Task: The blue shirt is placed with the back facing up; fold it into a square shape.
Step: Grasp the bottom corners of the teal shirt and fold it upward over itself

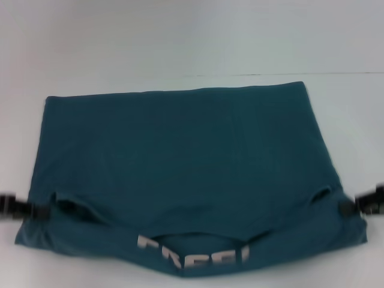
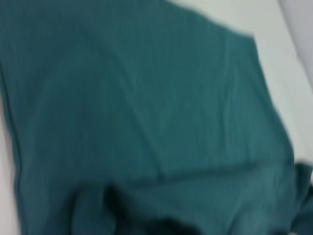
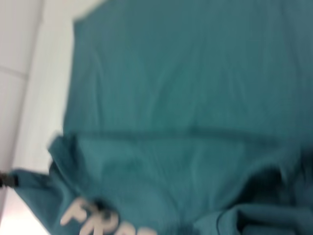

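The blue shirt (image 1: pixel 180 156) lies spread on the white table (image 1: pixel 180 42), its far hem straight. Its near part is turned over toward the far side as a band, showing white letters (image 1: pixel 192 252). My left gripper (image 1: pixel 43 210) meets the shirt's left edge at the end of this band. At the right edge my right gripper (image 1: pixel 347 207) does the same. The cloth is drawn toward both tips, so each appears shut on it. Both wrist views are filled by the shirt (image 2: pixel 146 107) (image 3: pixel 186 88), and the right one also catches the letters (image 3: pixel 93 218).
Bare white table surface surrounds the shirt on the far side and on both sides (image 1: pixel 360 120). A faint seam line (image 1: pixel 336 74) runs across the table behind the shirt's far right corner.
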`<state>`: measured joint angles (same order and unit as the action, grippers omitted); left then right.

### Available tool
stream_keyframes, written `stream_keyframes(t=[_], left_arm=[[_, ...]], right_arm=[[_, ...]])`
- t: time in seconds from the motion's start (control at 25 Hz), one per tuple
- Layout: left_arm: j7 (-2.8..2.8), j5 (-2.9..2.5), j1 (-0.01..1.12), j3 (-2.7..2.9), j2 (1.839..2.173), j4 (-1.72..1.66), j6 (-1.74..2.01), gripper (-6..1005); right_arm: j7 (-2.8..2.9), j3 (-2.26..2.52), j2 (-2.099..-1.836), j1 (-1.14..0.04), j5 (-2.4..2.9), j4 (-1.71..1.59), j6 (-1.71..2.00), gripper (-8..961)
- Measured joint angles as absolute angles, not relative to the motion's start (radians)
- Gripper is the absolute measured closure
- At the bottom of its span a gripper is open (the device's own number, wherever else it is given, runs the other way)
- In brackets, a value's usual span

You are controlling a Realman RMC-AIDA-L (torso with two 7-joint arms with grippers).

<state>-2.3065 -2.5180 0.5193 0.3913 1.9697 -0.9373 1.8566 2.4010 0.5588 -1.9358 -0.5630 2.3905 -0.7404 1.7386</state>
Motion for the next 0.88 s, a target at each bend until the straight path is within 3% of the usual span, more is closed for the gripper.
stream_keyframes(t=[0.16, 0.4, 0.6, 0.88], left_arm=[[-2.393, -2.517, 0.597, 0.360, 1.927, -0.840, 1.767, 943], [-2.491, -2.525, 0.692, 0.373, 1.920, -0.807, 1.598, 943], [-2.538, -2.526, 0.742, 0.427, 1.920, -0.770, 1.423, 941], [-2.593, -2.527, 0.761, 0.520, 1.958, -0.737, 1.162, 929]], right_arm=[[2.468, 0.518, -1.925, -0.606, 2.344, -0.737, 1.652, 858], [2.482, 0.524, -1.925, -0.679, 2.287, -0.736, 1.477, 856], [2.459, 0.564, -1.954, -0.722, 2.287, -0.728, 1.263, 854], [2.449, 0.682, -2.003, -0.766, 2.289, -0.650, 0.952, 851]])
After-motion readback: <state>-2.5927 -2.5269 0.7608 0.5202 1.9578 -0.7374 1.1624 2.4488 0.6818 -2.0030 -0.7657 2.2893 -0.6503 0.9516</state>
